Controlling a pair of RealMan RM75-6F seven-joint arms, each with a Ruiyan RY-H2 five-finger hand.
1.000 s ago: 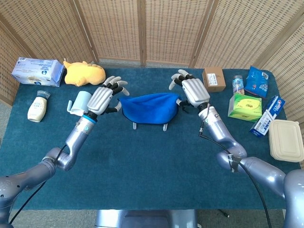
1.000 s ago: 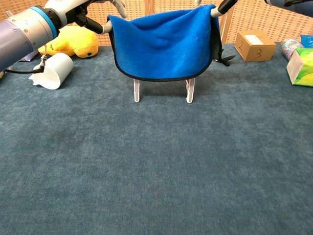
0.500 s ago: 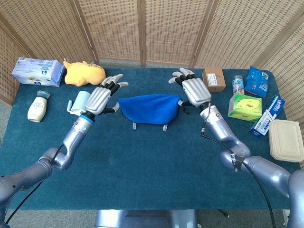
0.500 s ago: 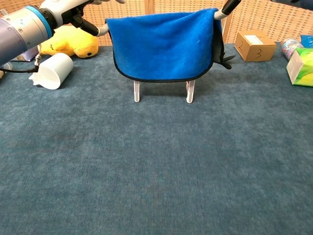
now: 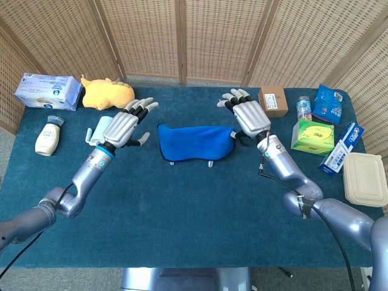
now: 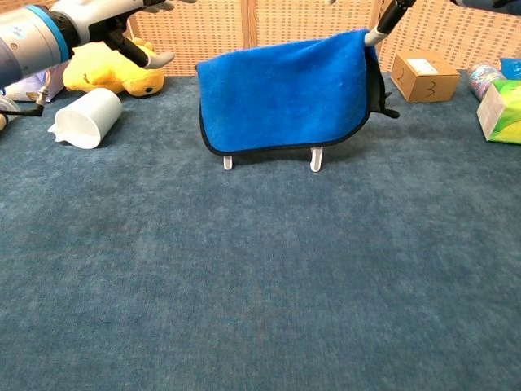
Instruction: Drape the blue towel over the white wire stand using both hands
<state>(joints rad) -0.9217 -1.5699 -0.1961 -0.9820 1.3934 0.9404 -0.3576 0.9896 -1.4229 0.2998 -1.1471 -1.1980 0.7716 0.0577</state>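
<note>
While the soft blue towel (image 6: 283,94) hangs over the white wire stand (image 6: 317,159), the left hand (image 5: 123,126) hovers beside it, fingers spread, empty, and the right hand still holds its right corner.

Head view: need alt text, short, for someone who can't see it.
A blue towel hangs draped over a white wire stand mid-table, the robot's open left hand beside it and right hand holding the towel's right corner. Around them on the dark teal cloth: a yellow plush, a white cup, boxes and packets.
</note>
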